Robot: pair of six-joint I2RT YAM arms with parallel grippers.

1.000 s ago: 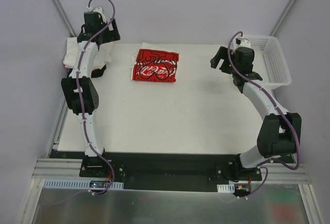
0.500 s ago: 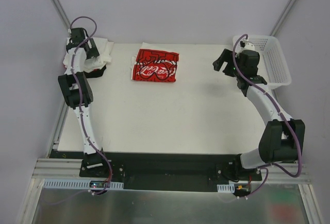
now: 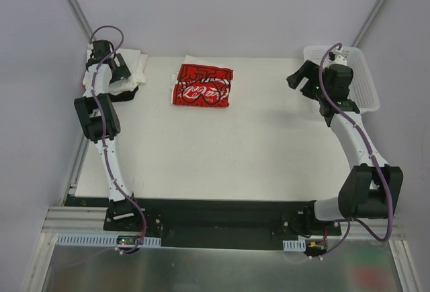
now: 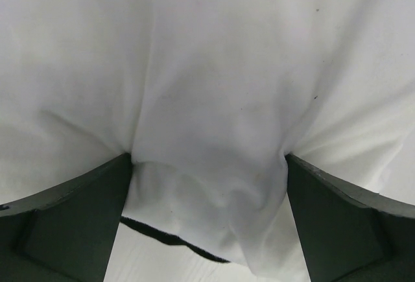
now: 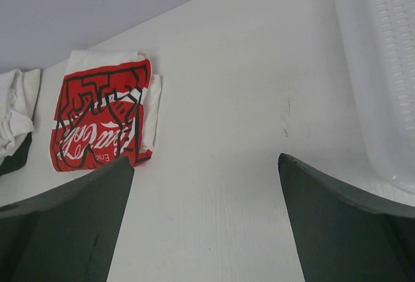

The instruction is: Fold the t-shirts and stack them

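A pile of crumpled white t-shirts [image 3: 132, 72] lies at the table's far left corner, with a black one [image 3: 129, 92] showing under its near edge. My left gripper [image 3: 113, 66] is down on this pile, open. In the left wrist view, white cloth [image 4: 207, 87] fills the frame. A fold of it bulges between the wide-apart fingers [image 4: 71, 220], and a black edge [image 4: 162, 236] shows below. A folded red t-shirt with white lettering [image 3: 203, 85] lies on a folded white one at the back middle. My right gripper [image 3: 300, 77] hovers open and empty near the basket.
A white mesh basket [image 3: 356, 77] stands at the table's far right edge, and its wall [image 5: 382, 68] shows in the right wrist view. Bare white table [image 3: 222, 151] spreads between the arms. Grey walls close in the back and both sides.
The left arm has swung out to the far left corner and lowered its gripper onto the white pile. The right gripper has drifted right, toward the basket.
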